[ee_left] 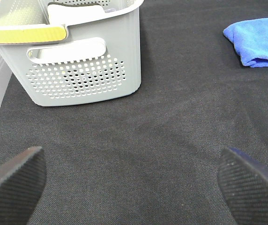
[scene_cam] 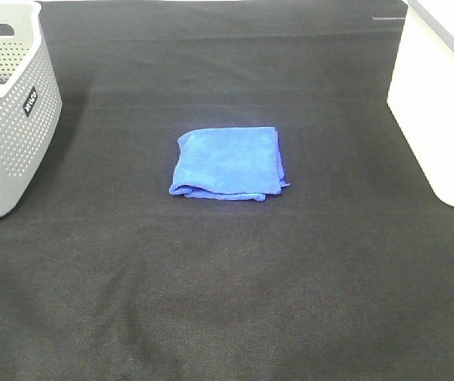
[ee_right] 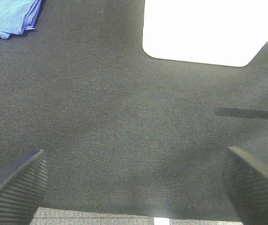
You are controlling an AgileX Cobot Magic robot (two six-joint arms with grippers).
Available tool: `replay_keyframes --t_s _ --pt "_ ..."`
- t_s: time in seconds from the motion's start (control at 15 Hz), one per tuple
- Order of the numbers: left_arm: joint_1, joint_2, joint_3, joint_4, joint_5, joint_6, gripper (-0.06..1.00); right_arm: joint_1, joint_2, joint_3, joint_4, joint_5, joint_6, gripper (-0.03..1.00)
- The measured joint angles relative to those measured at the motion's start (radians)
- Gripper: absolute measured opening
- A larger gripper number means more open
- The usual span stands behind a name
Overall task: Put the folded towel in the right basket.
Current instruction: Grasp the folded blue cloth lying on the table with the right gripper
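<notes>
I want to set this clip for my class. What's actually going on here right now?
Nothing is being handled yet. The folded blue towel lies on the dark table, midway between a grey basket on the left and a white basket on the right. The left gripper and right gripper are both open above bare table, each on its own side, and neither touches the towel. The move to the right basket has not begun.
</notes>
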Motion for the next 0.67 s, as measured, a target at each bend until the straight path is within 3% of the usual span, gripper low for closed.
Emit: replay_keyframes --t_s 0.67 --pt "0.000 0.000 0.000 0.000 0.000 0.000 0.92 0.000 0.000 0.000 0.000 0.000 0.000 0.97"
